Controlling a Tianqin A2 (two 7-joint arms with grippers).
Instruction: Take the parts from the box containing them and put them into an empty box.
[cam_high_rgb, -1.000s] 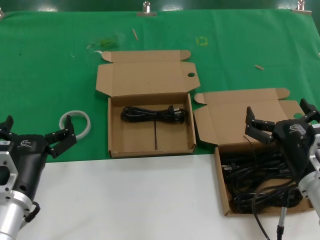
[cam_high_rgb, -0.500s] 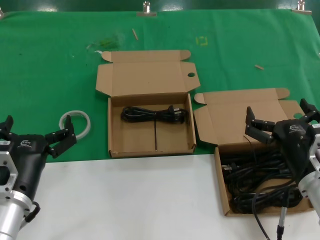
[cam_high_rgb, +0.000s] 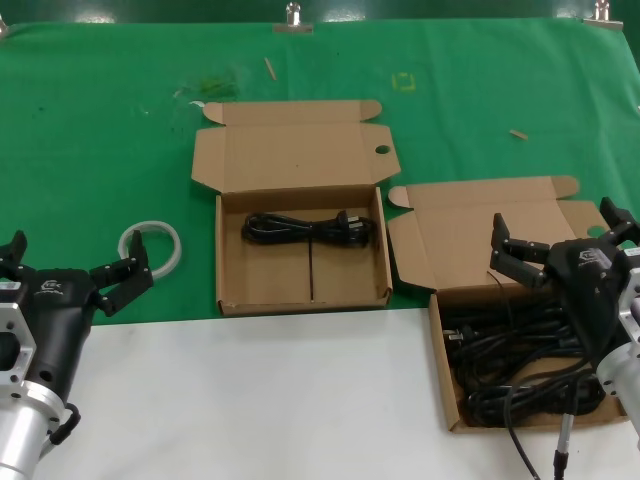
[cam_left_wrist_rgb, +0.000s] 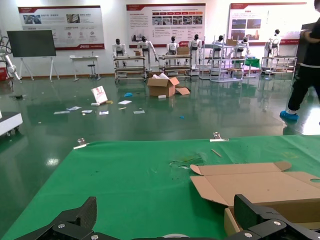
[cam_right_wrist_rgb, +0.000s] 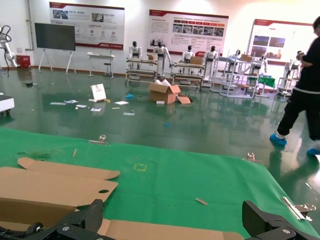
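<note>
The box containing the parts (cam_high_rgb: 445, 385) lies at the right, on the white table's edge, filled with several tangled black cables (cam_high_rgb: 515, 365). My right gripper (cam_high_rgb: 556, 228) hovers open and empty over its back edge and lid (cam_high_rgb: 470, 225). The other box (cam_high_rgb: 300, 285), with a round hole in its lid (cam_high_rgb: 382, 150), lies in the middle on the green cloth and holds one coiled cable bundle (cam_high_rgb: 305, 228). My left gripper (cam_high_rgb: 75, 258) is open and empty at the near left, apart from both boxes. In the right wrist view the open gripper (cam_right_wrist_rgb: 175, 212) frames mostly green cloth.
A white ring (cam_high_rgb: 150, 248) lies on the green cloth just beyond my left gripper. A dark line (cam_high_rgb: 313, 270) runs across the middle box's floor. Small scraps (cam_high_rgb: 517, 133) lie on the cloth at the back. The left wrist view (cam_left_wrist_rgb: 165, 212) shows the middle box's lid (cam_left_wrist_rgb: 260, 185).
</note>
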